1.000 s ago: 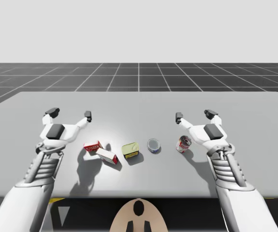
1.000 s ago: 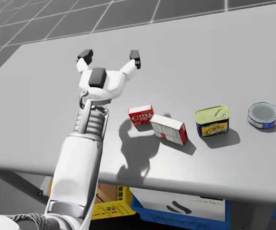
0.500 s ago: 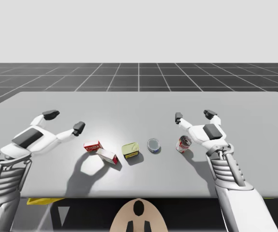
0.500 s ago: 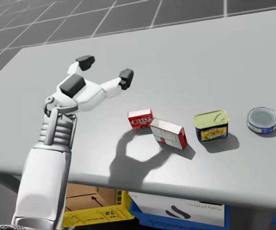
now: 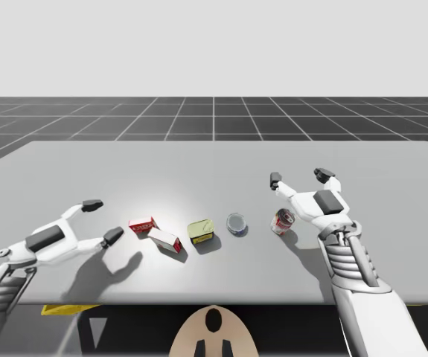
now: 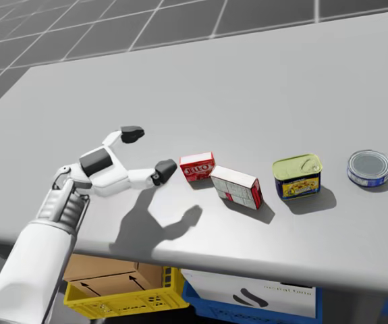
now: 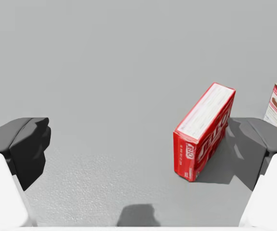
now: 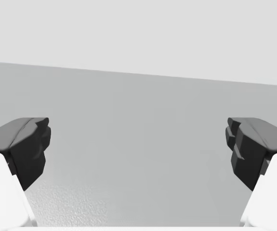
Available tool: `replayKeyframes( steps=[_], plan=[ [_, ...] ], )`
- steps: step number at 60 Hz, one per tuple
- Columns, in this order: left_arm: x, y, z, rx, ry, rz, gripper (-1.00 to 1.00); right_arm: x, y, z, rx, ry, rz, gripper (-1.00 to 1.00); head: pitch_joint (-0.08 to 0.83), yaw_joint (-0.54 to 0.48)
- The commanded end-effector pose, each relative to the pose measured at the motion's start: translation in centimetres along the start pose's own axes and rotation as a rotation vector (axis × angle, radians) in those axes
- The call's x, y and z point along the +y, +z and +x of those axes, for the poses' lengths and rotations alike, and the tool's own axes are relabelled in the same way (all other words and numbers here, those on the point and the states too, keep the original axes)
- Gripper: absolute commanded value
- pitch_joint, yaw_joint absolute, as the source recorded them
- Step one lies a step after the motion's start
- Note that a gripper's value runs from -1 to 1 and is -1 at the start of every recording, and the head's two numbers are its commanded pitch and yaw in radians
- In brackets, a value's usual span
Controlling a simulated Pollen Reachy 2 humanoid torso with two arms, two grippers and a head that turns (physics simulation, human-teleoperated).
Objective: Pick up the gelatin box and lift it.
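The gelatin box (image 5: 142,224) is a small red box standing on its long edge on the grey table (image 5: 214,160), left of the middle. My left gripper (image 5: 102,220) is open, low over the table just left of it. In the head view the near fingertip (image 6: 164,169) lies close beside the red box (image 6: 197,166). Seen from the left wrist, the red box (image 7: 204,130) sits ahead of the left gripper (image 7: 142,144), close to one finger and untouched by the other. My right gripper (image 5: 298,177) hangs open on the right, and the right gripper (image 8: 138,144) has nothing between its fingers.
A white-and-red box (image 6: 237,186) lies right beside the red box. Further right come a yellow-topped tin (image 6: 297,175), a flat blue can (image 6: 370,165) and a red-and-white can (image 5: 282,221) under my right hand. A yellow crate (image 6: 119,297) and a blue crate (image 6: 247,297) sit under the table's front edge.
My left arm has swung out to the left and come down toward the front edge. Its open gripper now points sideways at the red box. The right arm has stayed put.
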Motion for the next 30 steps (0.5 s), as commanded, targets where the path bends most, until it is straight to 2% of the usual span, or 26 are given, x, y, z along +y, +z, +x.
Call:
replayKeyframes(
  steps=[1, 17, 30],
  plan=[
    [0.2, -1.2, -1.9, 0.071, 0.019, -0.157, -1.0, 0.0, 0.0, 0.0, -0.001, -0.004, 0.002, -1.0, 0.689, 0.38],
    [-0.1, -4.0, -3.1, 0.131, 0.033, -0.196, -1.0, -0.1, 0.1, 0.1, -0.004, -0.009, 0.005, -1.0, 0.696, 0.37],
    [-0.7, -5.7, -3.0, 0.163, 0.019, -0.233, -1.0, -0.1, 0.2, 0.2, -0.005, -0.012, 0.006, -1.0, 0.699, 0.37]
  ],
)
